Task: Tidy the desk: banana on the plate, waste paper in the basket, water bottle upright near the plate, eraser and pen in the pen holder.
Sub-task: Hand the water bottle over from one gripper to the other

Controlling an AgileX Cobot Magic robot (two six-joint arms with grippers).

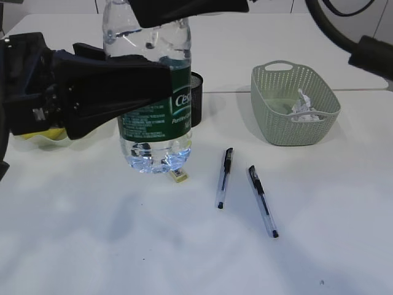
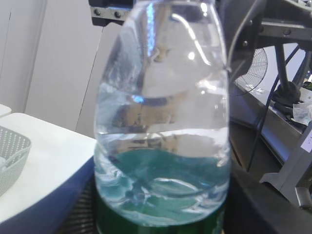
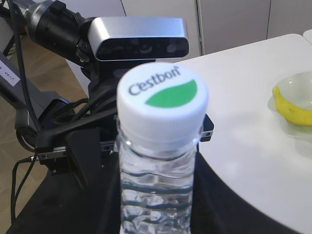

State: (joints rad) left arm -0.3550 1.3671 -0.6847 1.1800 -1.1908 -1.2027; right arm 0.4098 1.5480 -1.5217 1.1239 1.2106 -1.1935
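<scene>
The water bottle (image 1: 153, 138) is held upright well above the table, clear with a green label. My left gripper (image 1: 153, 83) is closing on its label band; the bottle fills the left wrist view (image 2: 161, 122). My right gripper (image 1: 184, 9) is shut on its neck just under the white cap (image 3: 161, 95). The banana (image 3: 292, 109) lies on the clear plate (image 3: 287, 78), which shows at the left of the exterior view (image 1: 37, 140). Two pens (image 1: 225, 178) (image 1: 263, 201) lie on the table. A small eraser (image 1: 178, 175) lies on the table. Waste paper (image 1: 304, 104) is in the green basket (image 1: 331, 101).
The black mesh pen holder (image 1: 198, 92) stands right behind the bottle, mostly hidden. The basket's corner shows in the left wrist view (image 2: 12, 156). The white table (image 1: 123, 246) runs to the front edge.
</scene>
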